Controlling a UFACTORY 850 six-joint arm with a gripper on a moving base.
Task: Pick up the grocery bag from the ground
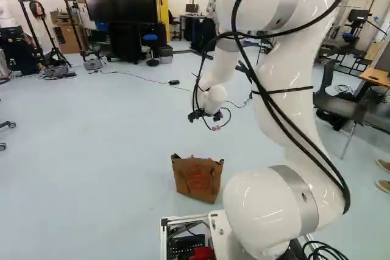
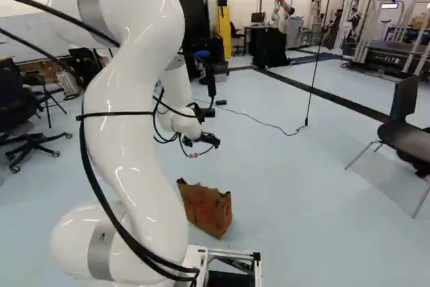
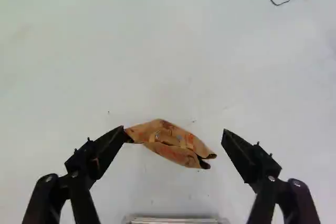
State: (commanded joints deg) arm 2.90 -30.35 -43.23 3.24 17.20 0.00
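High over the floor, my gripper hangs from the arm in the left base view, well above the grocery bag. The brown paper grocery bag stands upright on the floor just ahead of the base; it is also at the arm's right in the right base view. Seen from above in the wrist view, the bag lies below and between the spread fingers of the gripper, its top creased and narrow. The gripper stands open, holding nothing.
The base's metal frame lies nearer than the bag. A thin cable runs over the floor beyond it. A dark chair stands at the right of the right base view. Another robot is far back near a desk.
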